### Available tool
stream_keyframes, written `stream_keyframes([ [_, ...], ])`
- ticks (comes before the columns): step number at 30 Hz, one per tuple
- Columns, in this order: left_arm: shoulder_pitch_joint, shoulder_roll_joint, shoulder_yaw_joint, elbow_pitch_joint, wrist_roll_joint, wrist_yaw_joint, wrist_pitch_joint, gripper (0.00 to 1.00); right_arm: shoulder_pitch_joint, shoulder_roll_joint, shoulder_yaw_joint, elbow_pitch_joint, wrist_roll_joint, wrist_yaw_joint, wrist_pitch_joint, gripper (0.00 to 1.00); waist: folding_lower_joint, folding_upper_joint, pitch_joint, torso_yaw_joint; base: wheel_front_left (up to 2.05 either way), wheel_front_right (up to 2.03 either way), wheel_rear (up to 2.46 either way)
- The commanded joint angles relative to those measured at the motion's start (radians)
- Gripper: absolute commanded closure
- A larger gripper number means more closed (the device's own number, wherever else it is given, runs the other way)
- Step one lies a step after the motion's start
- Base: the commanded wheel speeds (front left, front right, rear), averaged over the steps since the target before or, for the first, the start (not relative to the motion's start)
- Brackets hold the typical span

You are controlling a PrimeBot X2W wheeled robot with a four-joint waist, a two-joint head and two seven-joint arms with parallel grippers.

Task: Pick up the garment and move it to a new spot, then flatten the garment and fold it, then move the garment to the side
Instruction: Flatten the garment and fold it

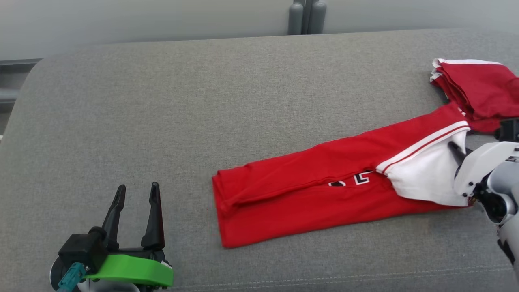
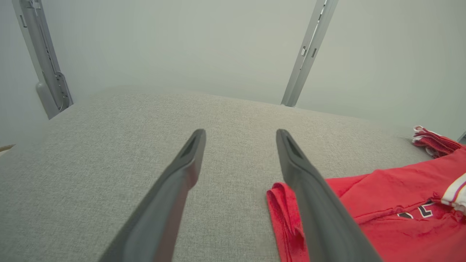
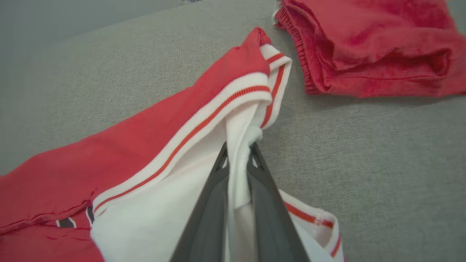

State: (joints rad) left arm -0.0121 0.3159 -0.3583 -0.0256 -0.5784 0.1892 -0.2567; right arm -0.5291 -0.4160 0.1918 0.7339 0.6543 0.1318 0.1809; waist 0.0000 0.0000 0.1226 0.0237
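A: Where is the garment (image 1: 308,194)?
B: It lies long and half-folded on the grey woven surface (image 1: 202,101). The right jaws are clenched on its white cloth beside the striped rib trim, and the left jaws are released, well clear.
A: What's the risk?
B: The pinch is thin. Soft knit may slip or bunch when pulled, or drag into the red heap (image 1: 478,89) nearby.

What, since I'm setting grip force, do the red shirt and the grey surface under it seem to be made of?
The shirt: soft matte knit, likely cotton or a blend; it creases and bunches where the right gripper pinches it, and its striped trim looks ribbed. The grey surface: coarse woven upholstery fabric, matte, with visible weave and a stitched seam; probably padded.
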Motion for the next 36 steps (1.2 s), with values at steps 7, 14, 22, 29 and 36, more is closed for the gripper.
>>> stream_keyframes([
  [7, -0.001, 0.006, 0.000, -0.008, 0.006, 0.006, -0.005, 0.00, -0.030, -0.074, -0.070, -0.030, -0.021, -0.002, 0.010, 1.00, 0.0000, 0.0000, -0.005, -0.056, 0.00, 0.00, 0.00],
  [14, 0.008, -0.002, -0.007, 0.001, -0.001, 0.003, -0.006, 0.00, -0.020, -0.046, -0.046, -0.108, -0.041, -0.002, 0.069, 1.00, 0.0000, 0.0000, -0.024, -0.088, 0.00, 0.00, 0.00],
  [22, 0.024, -0.013, -0.011, 0.009, -0.007, -0.004, -0.007, 0.00, 0.036, -0.013, 0.063, -0.300, -0.016, -0.002, 0.153, 1.00, 0.0000, 0.0000, -0.063, -0.112, 0.00, 0.00, 0.00],
  [29, 0.031, -0.029, -0.016, 0.014, -0.006, -0.008, -0.008, 0.00, 0.081, 0.021, 0.145, -0.462, 0.021, -0.001, 0.236, 1.00, 0.0000, 0.0000, -0.084, -0.110, 0.00, 0.00, 0.00],
  [36, 0.028, -0.041, -0.017, 0.016, -0.005, -0.021, -0.010, 0.00, 0.086, 0.106, 0.211, -0.500, -0.012, -0.001, 0.288, 1.00, 0.0000, 0.0000, -0.088, -0.083, 0.00, 0.00, 0.00],
])
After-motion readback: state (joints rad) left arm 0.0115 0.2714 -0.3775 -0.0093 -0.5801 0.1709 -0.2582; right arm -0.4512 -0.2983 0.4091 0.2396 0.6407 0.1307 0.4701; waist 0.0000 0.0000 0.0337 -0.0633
